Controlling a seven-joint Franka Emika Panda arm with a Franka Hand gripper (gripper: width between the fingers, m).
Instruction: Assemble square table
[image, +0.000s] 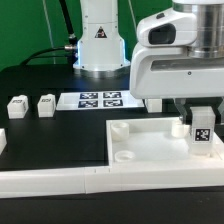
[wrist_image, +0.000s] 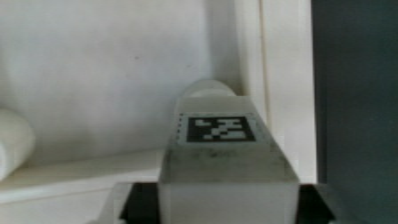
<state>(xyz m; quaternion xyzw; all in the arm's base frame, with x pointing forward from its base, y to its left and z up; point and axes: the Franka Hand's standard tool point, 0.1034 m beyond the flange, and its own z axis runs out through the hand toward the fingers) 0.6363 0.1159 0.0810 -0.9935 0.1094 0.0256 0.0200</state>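
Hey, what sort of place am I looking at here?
Most likely a robotics lab bench, not a home or a workshop. A robot arm works over a black table, a marker board of printed tags lies on it, and a white table leg carries the same kind of tag.

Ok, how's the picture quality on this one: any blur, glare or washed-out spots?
Exterior view: fairly sharp and evenly lit, though the white table top blends into the rail in front of it. Wrist view: soft throughout; the leg close to the lens is blurred, its tag is smeared, and the white behind it looks dull grey.
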